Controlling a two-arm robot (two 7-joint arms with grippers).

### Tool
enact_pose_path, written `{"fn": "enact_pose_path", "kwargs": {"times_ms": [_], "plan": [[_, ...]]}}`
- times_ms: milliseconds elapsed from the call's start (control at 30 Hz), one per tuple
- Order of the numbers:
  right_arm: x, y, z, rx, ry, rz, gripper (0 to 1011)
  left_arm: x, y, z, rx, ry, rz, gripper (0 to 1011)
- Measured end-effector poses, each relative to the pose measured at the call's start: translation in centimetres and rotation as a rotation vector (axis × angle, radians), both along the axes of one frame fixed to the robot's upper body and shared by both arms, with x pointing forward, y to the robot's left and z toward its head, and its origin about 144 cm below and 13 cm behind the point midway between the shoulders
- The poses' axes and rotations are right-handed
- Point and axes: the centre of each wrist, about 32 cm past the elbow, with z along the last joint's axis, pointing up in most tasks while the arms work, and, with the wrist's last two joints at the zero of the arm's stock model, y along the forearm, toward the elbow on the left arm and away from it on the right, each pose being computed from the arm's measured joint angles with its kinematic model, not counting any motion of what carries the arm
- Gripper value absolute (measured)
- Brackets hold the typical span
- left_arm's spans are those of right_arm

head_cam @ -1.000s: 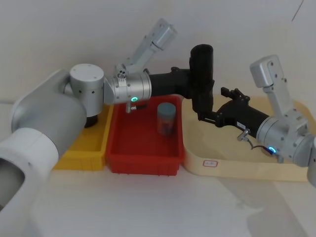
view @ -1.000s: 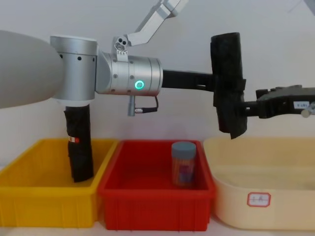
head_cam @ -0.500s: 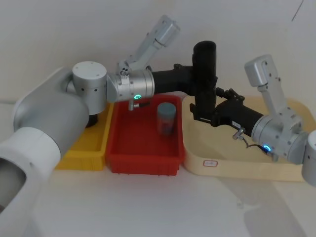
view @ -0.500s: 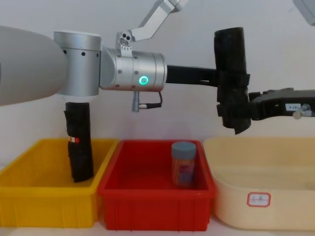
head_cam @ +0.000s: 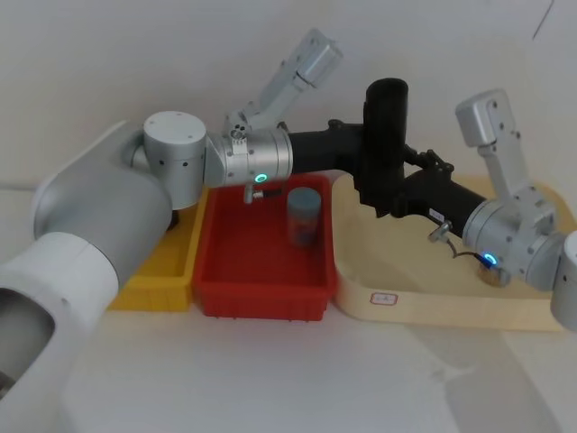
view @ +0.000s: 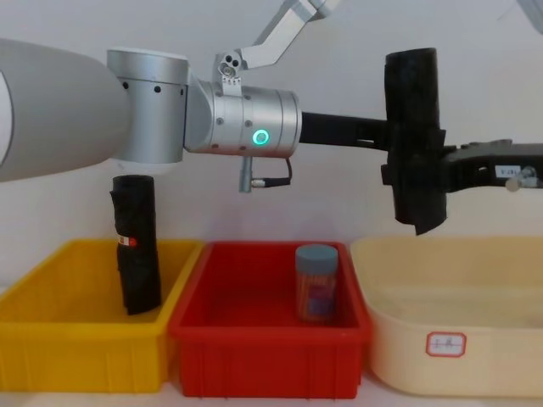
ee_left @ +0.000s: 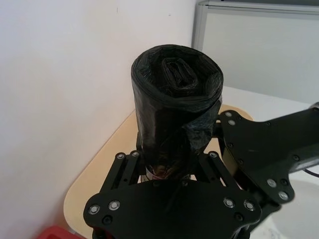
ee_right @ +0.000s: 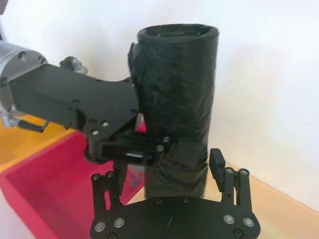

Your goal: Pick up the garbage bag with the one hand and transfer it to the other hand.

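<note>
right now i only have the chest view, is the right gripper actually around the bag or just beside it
Observer: Around it. In the right wrist view the right gripper has its fingers on either side of the garbage bag, low on the roll, with a gap showing on one side, so it is open.
Operator: ok and is the left one gripping it properly
Observer: In the left wrist view the left gripper is shut on the roll, a finger pressed in on each side, and the roll stands upright between them.
Operator: whats under the bag
Observer: From the head view it hangs over the back left corner of the beige tray, just past the red bin.
</note>
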Motion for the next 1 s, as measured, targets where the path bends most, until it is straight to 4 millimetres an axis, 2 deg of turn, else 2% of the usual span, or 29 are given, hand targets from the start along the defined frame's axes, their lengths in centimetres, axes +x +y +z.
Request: {"fn": "enact_pose_path", "kwargs": {"times_ms": [667, 1000], "plan": [[1.8, -0.5, -0.9, 0.013, -0.003, -0.055, 1000, -0.3, -0.4, 0.4, 0.0, 0.002, 0.012, 401], [2.1, -0.6, -1.3, 0.02, 0.001, -0.056, 1000, -0.4, -0.4, 0.6, -0.002, -0.007, 0.025, 401]]}}
